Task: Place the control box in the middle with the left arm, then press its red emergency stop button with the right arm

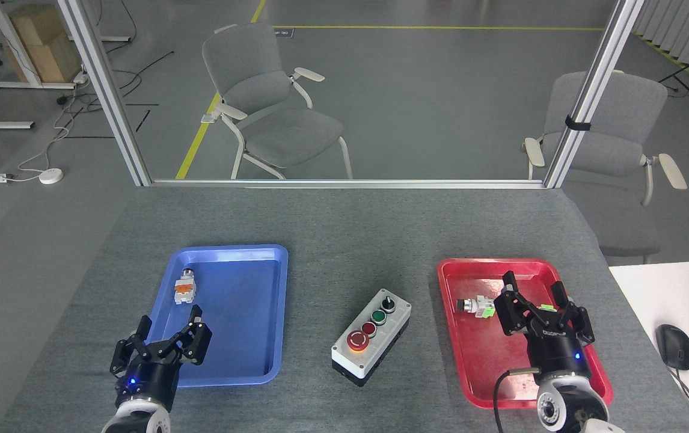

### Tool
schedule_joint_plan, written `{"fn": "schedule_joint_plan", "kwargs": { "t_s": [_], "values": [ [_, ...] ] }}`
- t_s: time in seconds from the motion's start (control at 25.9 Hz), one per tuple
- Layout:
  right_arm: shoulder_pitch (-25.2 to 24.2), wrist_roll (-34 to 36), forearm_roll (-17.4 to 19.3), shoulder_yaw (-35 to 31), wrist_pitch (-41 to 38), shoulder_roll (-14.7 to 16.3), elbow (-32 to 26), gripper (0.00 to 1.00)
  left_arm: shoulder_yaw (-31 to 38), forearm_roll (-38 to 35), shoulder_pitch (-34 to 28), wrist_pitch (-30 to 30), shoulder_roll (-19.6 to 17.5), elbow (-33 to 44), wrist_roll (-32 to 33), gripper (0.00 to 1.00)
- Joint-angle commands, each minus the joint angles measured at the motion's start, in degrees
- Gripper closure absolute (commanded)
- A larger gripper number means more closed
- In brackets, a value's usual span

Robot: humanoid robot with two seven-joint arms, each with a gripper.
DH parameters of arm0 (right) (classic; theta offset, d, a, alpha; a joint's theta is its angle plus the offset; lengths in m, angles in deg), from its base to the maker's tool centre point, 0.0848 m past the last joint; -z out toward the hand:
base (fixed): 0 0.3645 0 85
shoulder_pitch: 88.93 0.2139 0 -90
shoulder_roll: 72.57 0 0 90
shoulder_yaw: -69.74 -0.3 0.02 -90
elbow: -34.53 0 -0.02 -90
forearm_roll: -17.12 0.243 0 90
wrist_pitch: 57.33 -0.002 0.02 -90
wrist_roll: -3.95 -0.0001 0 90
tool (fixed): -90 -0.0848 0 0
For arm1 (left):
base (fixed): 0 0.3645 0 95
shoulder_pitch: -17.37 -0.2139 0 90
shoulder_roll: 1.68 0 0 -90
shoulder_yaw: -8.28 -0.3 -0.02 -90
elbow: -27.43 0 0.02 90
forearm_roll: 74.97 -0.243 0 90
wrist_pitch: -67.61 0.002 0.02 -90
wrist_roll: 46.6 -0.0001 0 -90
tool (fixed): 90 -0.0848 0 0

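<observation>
The control box (372, 337) lies on the bare grey felt middle (344, 252) of the table, between the two trays, set on a diagonal. Its lid carries a black knob, a green button, a small red button and the red emergency stop button (357, 341) with a yellow ring at the near-left end. Nothing touches the box. My left gripper (167, 325) stands open over the near left corner of the blue tray, holding nothing. My right gripper (534, 290) is open above the red tray, well right of the box, with nothing between its fingers.
The blue tray (260, 361) holds a white-and-orange switch part (184, 289). The red tray (459, 355) holds a switch part with a green back (477, 307); another is mostly hidden behind my right gripper. A white side table with a mouse (674, 347) stands at the right.
</observation>
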Motion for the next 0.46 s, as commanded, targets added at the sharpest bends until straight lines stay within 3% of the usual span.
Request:
{"fn": "schedule_joint_plan", "kwargs": {
  "t_s": [0.0, 0.08, 0.42],
  "values": [
    [-6.09, -0.05, -2.85, -0.38, -0.18, -1.71, -4.37, 0.02, -0.02, 0.05, 0.0, 0.04, 0.03, 0.0, -0.08, 0.01],
    [-6.88, -0.05, -4.26, -0.47, -0.18, -2.5, -4.72, 0.02, -0.02, 0.05, 0.0, 0.04, 0.03, 0.0, -0.08, 0.01],
    [-6.09, 0.57, -3.82, -1.88, -0.88, -1.53, -4.37, 0.01, -0.02, 0.05, 0.0, 0.04, 0.03, 0.0, -0.08, 0.01]
  ]
}}
